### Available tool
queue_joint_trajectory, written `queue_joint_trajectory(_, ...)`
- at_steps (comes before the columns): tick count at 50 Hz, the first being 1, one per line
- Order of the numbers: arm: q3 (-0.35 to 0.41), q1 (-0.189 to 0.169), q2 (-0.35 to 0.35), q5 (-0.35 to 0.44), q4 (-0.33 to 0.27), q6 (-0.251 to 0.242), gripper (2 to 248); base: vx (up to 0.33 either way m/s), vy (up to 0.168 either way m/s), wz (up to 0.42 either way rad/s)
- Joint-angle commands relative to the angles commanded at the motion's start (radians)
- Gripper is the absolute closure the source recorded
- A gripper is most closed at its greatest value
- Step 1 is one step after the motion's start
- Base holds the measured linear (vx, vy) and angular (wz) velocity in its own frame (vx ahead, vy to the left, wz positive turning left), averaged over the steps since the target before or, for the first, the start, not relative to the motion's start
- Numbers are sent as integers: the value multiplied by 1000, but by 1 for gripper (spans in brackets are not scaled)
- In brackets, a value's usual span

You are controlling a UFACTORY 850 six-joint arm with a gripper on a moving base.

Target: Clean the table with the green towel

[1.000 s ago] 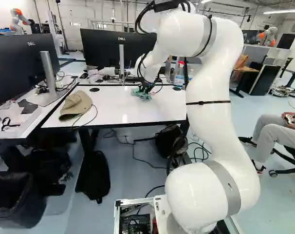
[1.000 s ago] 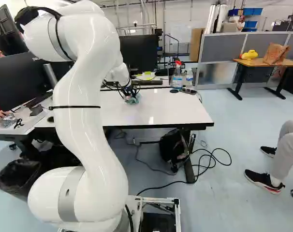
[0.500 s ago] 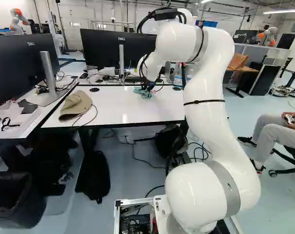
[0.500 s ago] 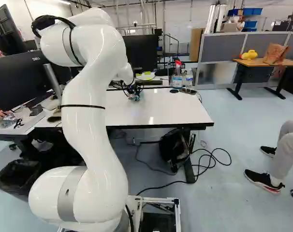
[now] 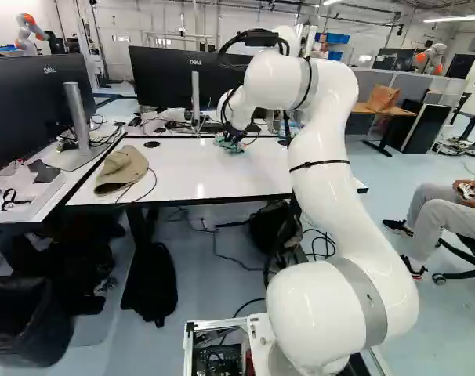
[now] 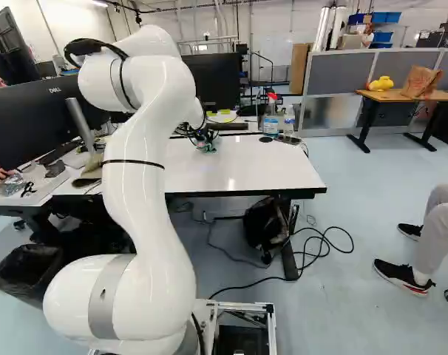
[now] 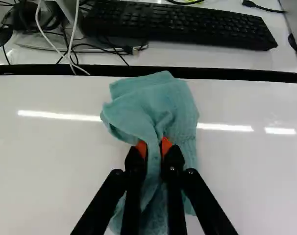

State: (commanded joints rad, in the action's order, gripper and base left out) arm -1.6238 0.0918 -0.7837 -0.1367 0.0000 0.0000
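Your gripper (image 5: 234, 144) clamps the green towel (image 7: 180, 105) between its orange pads (image 7: 166, 146) on the white tabletop (image 5: 171, 176), near the far edge. Ahead of you, a black keyboard (image 7: 178, 23) lies beyond that edge. A tan cap (image 5: 122, 168) and a thin cable (image 5: 151, 187) occupy the surface at the left of the left base view, in the way of wiping there. In the right base view, a red-topped spray bottle (image 6: 270, 116) stands right of the towel, beside a clear bottle (image 6: 289, 120).
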Motion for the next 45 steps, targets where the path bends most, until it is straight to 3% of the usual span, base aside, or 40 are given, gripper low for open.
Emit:
queue_joint_trajectory(27, -18, 64, -12, 0, 0, 0, 195, 0, 0, 0)
queue_joint_trajectory(45, 59, 92, 41, 0, 0, 0, 195, 0, 0, 0)
